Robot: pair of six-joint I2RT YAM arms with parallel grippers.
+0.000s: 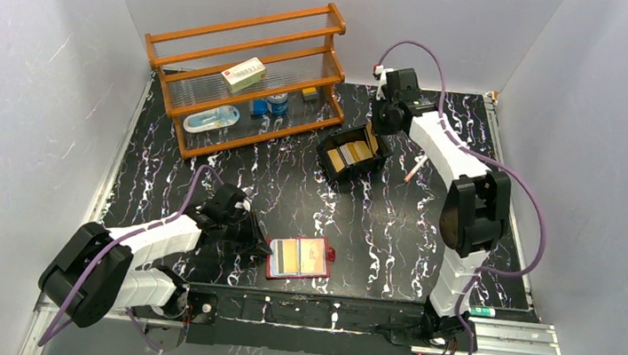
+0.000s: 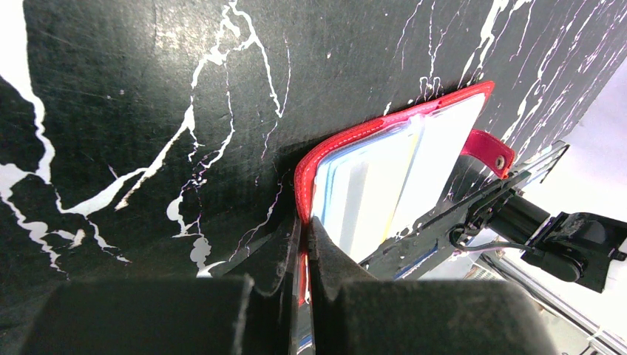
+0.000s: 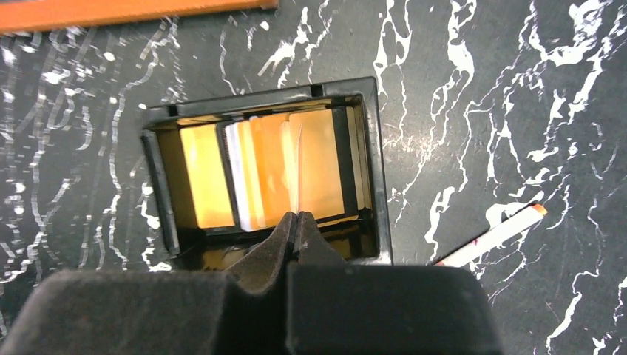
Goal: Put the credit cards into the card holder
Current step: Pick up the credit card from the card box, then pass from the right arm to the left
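**Early in the job: wallet held, one card pinched, one already in the wallet**

Nearest to me, my left end effector (image 2: 303,244) is closed narrow on the red rim of the wallet (image 2: 384,170). The wallet lies open on the bench (image 1: 376,229) close to the front edge, striped slots facing up and the snap tab sticking out on the right side. From the top view I can tell that a slot already holds a gold card.

Farther out, my right end effector (image 3: 298,222) hangs over the black tray (image 3: 373,170), well apart from the wallet. Its fingers are pinched together on a gold card (image 3: 298,163) that stands on edge in the tray's larger compartment. Whether that card has lifted off the tray floor, I cannot say. The other cards (image 3: 259,170), gold and orange with a pale one among them, lean in the same compartment, and a gold one lies in the smaller compartment beside it. A white stick (image 3: 492,235) with an orange tip lies on the bench just beside the tray.

At the back stands the wooden shelf (image 1: 247,27), which plays no part.

I judge almost everything is left to do: lift this card, carry it across, slide it into a slot, then do the same for each remaining card.
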